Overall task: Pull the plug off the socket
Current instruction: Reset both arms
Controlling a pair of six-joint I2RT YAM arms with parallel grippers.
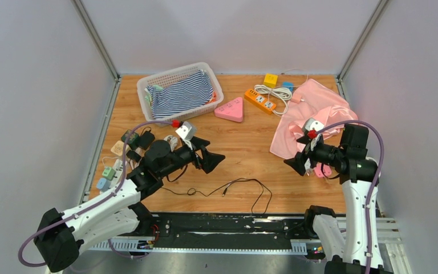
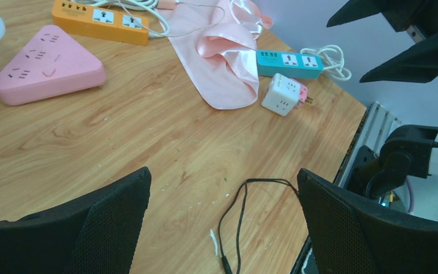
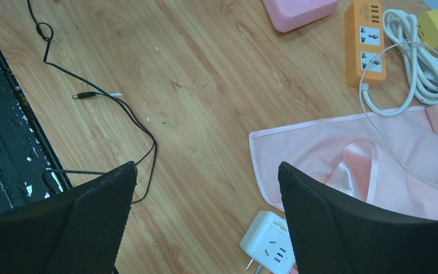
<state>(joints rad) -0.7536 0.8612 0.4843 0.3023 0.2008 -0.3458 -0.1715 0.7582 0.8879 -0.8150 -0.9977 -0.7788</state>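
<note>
Left gripper (image 2: 223,173) held wide open, empty, right gripper (image 3: 206,165) likewise, cube socket (image 3: 269,242) placed at near right, pink plug (image 2: 303,96) touching it.

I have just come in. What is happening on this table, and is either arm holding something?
Two robot arms hover over the wooden table, and neither holds anything. The left gripper is open above bare wood, near a loose black cable. The right gripper is open too, above the white cube socket lying by the edge of the pink cloth. A small pink piece sits against the cube's side; whether it is plugged in, I cannot tell.
</note>
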